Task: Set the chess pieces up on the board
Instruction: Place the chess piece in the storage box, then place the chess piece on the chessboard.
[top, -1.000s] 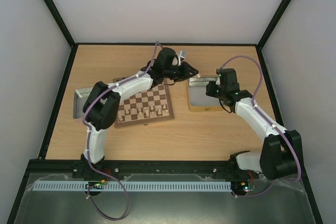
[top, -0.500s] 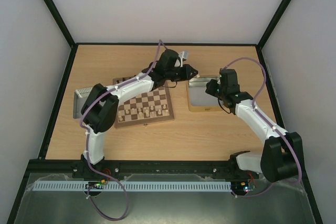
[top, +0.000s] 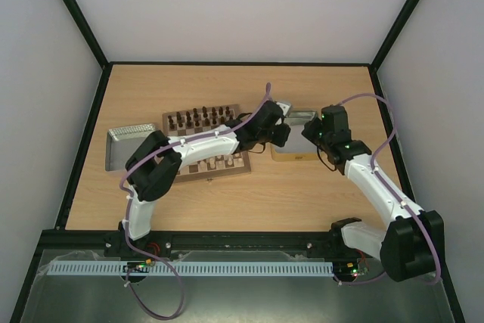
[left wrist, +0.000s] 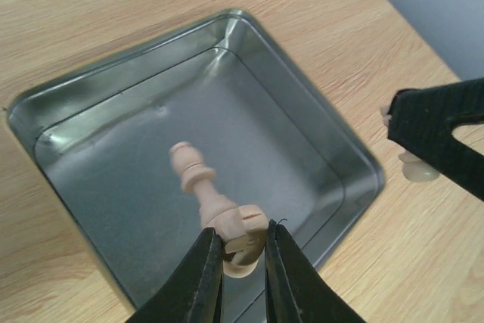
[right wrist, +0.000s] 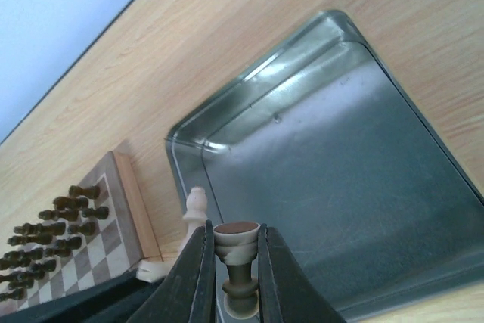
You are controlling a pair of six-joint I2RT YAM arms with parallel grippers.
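Note:
The board [top: 198, 135] lies left of centre, with dark pieces [top: 200, 117] along its far rows and cream chess pieces [top: 224, 161] near its front edge, partly hidden by my left arm. My left gripper [left wrist: 243, 253] is shut on the base of a cream chess piece [left wrist: 198, 184] that points out over a metal tin [left wrist: 318, 134]. Close to its right, my right gripper [right wrist: 231, 255] is shut on another cream piece [right wrist: 237, 241], held base up above the same tin [right wrist: 333, 179]. In the top view, the left gripper [top: 278, 132] and right gripper [top: 316, 137] hang over that tin [top: 296, 150].
A second shallow metal tin [top: 123, 146] sits left of the board. The board's edge [right wrist: 128, 206] with dark pieces [right wrist: 53, 221] shows in the right wrist view. Black frame rails and grey walls close the table in.
My left arm has swung from behind the board toward the near side and right, carrying its piece over the right tin. My right gripper has shifted slightly nearer and right.

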